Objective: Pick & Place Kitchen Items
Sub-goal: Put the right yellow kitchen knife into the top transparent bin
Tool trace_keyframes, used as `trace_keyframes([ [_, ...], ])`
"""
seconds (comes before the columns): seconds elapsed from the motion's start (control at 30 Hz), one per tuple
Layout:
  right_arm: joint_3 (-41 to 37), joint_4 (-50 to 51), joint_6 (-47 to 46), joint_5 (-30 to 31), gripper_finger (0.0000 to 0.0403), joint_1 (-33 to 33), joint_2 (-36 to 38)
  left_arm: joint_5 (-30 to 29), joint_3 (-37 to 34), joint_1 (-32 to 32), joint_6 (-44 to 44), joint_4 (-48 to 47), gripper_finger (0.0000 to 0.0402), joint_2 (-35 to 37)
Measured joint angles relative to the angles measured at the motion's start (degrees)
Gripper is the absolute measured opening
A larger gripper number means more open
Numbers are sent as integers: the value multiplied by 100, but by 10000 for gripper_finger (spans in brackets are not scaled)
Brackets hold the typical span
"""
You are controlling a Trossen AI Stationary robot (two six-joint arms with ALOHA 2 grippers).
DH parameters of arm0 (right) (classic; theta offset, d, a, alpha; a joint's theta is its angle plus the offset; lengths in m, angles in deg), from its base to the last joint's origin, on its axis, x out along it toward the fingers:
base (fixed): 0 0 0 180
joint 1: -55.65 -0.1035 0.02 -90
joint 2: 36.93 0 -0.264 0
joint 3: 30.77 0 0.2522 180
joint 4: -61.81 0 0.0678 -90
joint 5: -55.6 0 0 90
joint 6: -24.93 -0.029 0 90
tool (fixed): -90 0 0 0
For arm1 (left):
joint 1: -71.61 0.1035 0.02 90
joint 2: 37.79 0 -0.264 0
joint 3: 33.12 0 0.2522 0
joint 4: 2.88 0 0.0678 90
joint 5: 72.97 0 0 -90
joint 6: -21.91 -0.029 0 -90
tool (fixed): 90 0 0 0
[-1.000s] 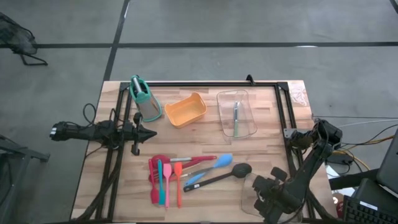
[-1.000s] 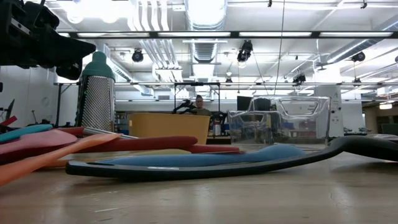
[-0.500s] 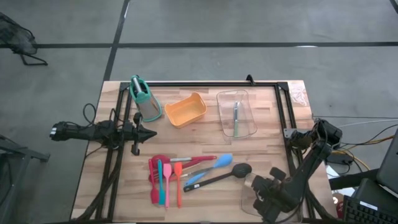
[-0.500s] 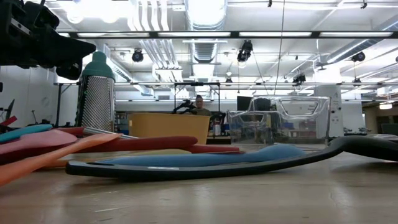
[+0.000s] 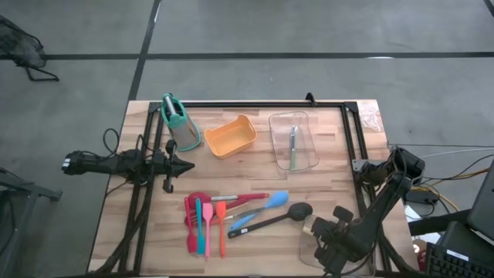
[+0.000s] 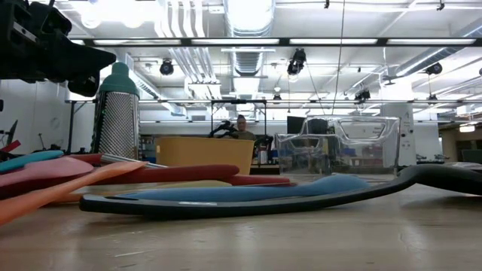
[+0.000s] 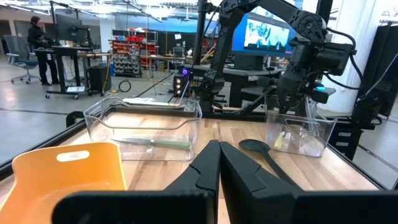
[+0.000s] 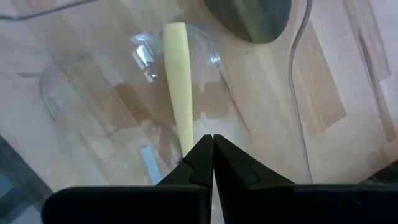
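Note:
The kitchen items lie near the table's front. A red spatula (image 5: 196, 207), pink (image 5: 199, 233), teal (image 5: 207, 225) and orange (image 5: 221, 233) pieces, a blue spatula (image 5: 268, 204) and a black ladle (image 5: 287, 214) rest flat on the wood. A slim yellow piece (image 8: 176, 81) lies in the near clear tray (image 5: 310, 245). My right gripper (image 8: 212, 148) hangs shut over that tray, pointing down, and the piece's end runs behind its fingertips. My left gripper (image 5: 185, 166) waits shut at the table's left, pointing level. My right gripper stands shut just above the yellow piece's end (image 8: 186, 138). Its own fingertips hide that spot, so I cannot tell whether it touches the piece. The piece lies on the tray's floor.
An orange tub (image 5: 231, 137) and a teal-handled grey grater (image 5: 179, 123) stand at the back. A second clear tray (image 5: 306, 157), holding a green-handled utensil (image 5: 293, 144), stands right of the tub. A black frame (image 5: 255, 103) runs along the table's edges. People show in the room beyond.

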Motion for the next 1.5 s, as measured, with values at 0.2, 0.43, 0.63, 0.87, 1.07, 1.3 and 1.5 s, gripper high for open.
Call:
trace_keyframes([
  [0.2, 4, 20, -61, -40, 8, -5, 195, -1, -1, 0, 0, 0, 14, 0],
  [0.43, 62, 36, -70, -38, 8, 33, 265, 1, -1, -2, 0, -2, 14, -2],
  [0.63, 268, 39, 132, 98, 8, 141, 272, 0, -1, -1, -1, 0, 14, -1],
  [0.87, 482, 42, 527, 418, 8, 258, 270, 0, -1, -1, 0, -1, 14, -1],
  [1.07, 648, 7, 834, 859, 8, 386, 272, -1, -1, -2, 0, 0, 14, 0],
  [1.3, 678, -460, 1640, 1317, 8, 617, 272, 1, 1, -2, 0, 0, 14, -2],
  [1.5, 694, -1009, 2778, 1658, 8, 697, 272, 1, -1, -2, 0, 0, 14, 0],
])
